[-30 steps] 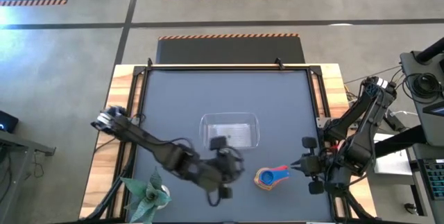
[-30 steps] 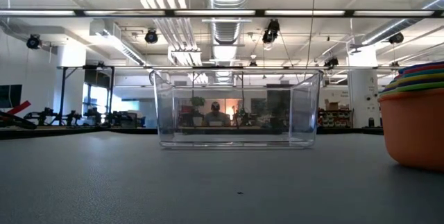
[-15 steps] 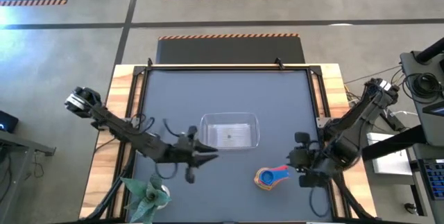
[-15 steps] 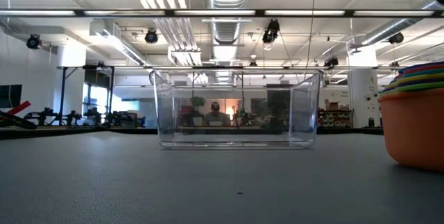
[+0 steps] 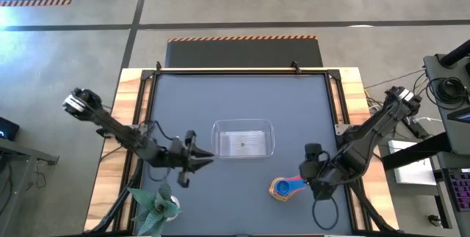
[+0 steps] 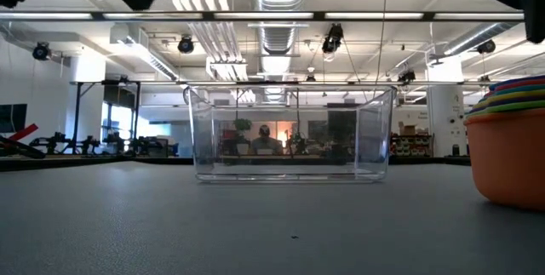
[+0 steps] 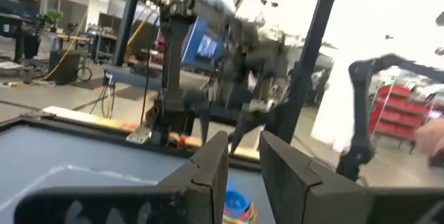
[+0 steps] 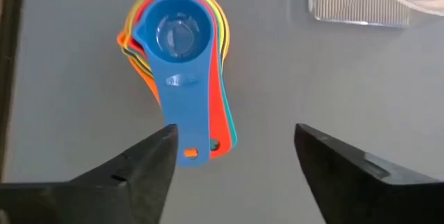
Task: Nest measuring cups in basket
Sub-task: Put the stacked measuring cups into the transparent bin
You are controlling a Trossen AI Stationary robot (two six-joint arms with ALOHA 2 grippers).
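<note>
The measuring cups [image 5: 280,188] sit nested in one stack on the table, near-right of the basket. The blue cup [image 8: 177,31] is on top and the orange one [image 6: 509,157] at the bottom. Their handles [image 8: 201,123] fan toward my right gripper [image 8: 234,141]. That gripper is open, well above the table just right of the handle ends, which lie well below one fingertip without touching it. The clear basket [image 5: 243,139] stands on the table's middle with nothing in it. My left gripper [image 5: 200,158] hovers left of the basket, narrowly open with nothing between its fingers [image 7: 211,165].
A green artificial plant [image 5: 156,204] stands at the table's near-left corner, close to my left arm. Bare dark mat lies between the basket [image 6: 292,134] and the near edge. Wooden strips and rails [image 5: 132,105] border the mat on both sides.
My left gripper has drawn back from beside the cups toward the table's left edge and a little toward the far edge, and now hovers left of the basket. My right gripper has come down and opened. The cups and basket have stayed put.
</note>
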